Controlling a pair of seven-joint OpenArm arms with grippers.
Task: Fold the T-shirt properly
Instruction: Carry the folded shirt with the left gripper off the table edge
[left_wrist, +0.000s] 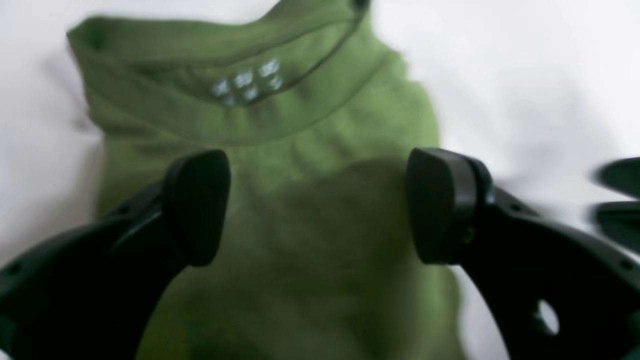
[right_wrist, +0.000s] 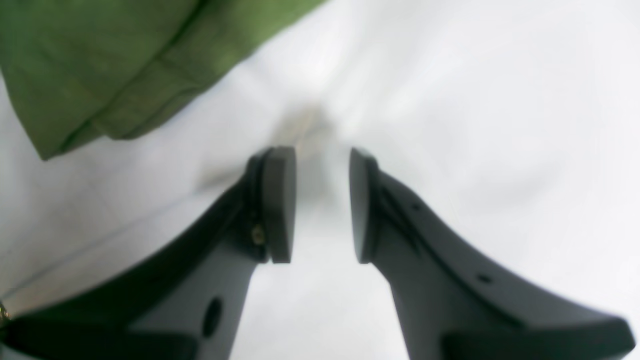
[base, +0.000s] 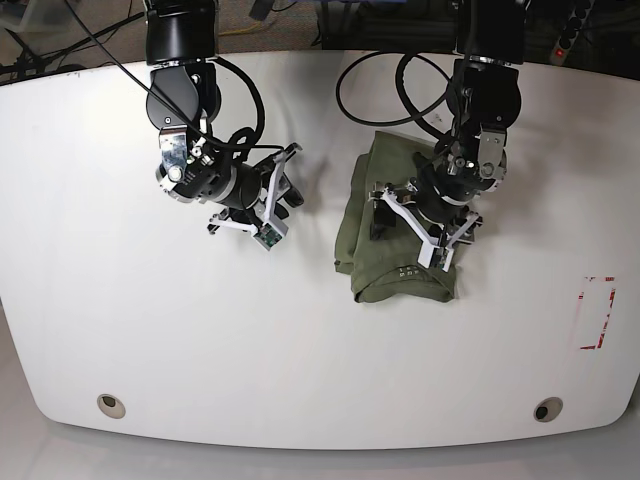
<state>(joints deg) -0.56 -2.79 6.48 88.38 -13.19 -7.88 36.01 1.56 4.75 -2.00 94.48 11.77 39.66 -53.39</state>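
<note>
The olive-green T-shirt (base: 395, 225) lies folded into a compact rectangle on the white table (base: 150, 330), right of centre. Its ribbed neckline with a small white label (left_wrist: 247, 85) faces the front edge. My left gripper (left_wrist: 318, 207) is open wide and empty, just above the shirt's body behind the neckline; in the base view it (base: 420, 238) hovers over the shirt's right half. My right gripper (right_wrist: 320, 205) is open with a narrower gap and empty, over bare table. A folded shirt edge (right_wrist: 100, 65) shows at its upper left. In the base view it (base: 288, 185) is left of the shirt, apart from it.
A red-marked rectangle (base: 592, 312) is on the table at the right. Two round holes (base: 111, 405) (base: 545, 410) sit near the front edge. Cables hang behind both arms. Dark blurred shapes (left_wrist: 617, 197) show at the right edge of the left wrist view.
</note>
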